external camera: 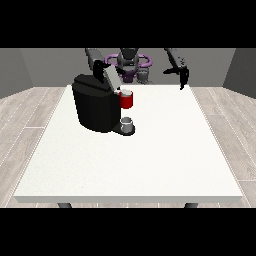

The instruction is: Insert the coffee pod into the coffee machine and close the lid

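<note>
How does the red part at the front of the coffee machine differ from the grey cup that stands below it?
The red part is bright red and sits high, against the front of the black coffee machine; the grey cup is pale grey and stands low on the machine's base. The red part looks somewhat larger than the grey cup. Both are small, roundish, and lie on the machine's side nearer the view's right.
</note>
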You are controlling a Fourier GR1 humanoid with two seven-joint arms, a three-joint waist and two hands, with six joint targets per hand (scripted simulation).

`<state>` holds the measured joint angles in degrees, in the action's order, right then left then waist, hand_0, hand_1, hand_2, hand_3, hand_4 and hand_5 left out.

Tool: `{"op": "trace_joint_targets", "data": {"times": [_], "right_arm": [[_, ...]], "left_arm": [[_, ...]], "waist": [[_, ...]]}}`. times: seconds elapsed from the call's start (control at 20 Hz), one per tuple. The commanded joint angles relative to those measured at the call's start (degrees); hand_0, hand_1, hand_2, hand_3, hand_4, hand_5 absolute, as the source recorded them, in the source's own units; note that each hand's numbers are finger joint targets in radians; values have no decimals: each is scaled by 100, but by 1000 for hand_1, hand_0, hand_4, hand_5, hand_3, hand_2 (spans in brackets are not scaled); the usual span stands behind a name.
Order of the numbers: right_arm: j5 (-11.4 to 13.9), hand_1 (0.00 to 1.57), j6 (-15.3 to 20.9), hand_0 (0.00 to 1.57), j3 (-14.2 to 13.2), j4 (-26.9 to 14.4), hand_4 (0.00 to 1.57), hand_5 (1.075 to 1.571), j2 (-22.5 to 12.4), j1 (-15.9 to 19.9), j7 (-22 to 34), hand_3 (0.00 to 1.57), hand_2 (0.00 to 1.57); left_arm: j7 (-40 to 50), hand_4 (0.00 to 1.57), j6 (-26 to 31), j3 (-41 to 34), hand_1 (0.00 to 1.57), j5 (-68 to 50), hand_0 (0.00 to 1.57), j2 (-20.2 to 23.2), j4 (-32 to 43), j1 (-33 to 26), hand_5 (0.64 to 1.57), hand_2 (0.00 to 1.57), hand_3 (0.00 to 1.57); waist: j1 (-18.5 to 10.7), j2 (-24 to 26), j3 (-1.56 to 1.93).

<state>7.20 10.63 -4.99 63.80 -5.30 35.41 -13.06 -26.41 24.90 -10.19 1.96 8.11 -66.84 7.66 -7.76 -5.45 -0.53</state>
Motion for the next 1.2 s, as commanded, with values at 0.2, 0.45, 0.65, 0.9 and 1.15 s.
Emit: {"op": "trace_joint_targets", "data": {"times": [0.2,0.45,0.65,0.9,1.15], "right_arm": [[284,0,93,0,317,-327,441,1571,245,374,113,0,0],[585,0,273,0,546,-485,421,1571,389,663,280,0,0],[764,0,426,0,521,-670,374,1571,364,1234,830,0,0],[1081,0,471,0,756,-837,421,1571,449,1652,724,0,0],[986,0,368,0,633,-846,352,1571,486,2007,459,0,0]], "left_arm": [[-32,377,-195,5,0,74,0,-17,247,265,1571,0,0],[-298,375,109,40,0,-12,0,73,383,122,1571,0,0],[-367,385,-31,-31,0,-16,0,42,718,285,1571,0,0],[-160,359,115,-225,0,-181,0,343,883,721,1571,0,0],[-603,363,337,-246,0,-194,0,490,1103,723,1571,0,0]], "waist": [[-68,-225,52],[-256,-173,51],[-171,-174,50],[-231,-322,51],[-248,-535,50]]}}
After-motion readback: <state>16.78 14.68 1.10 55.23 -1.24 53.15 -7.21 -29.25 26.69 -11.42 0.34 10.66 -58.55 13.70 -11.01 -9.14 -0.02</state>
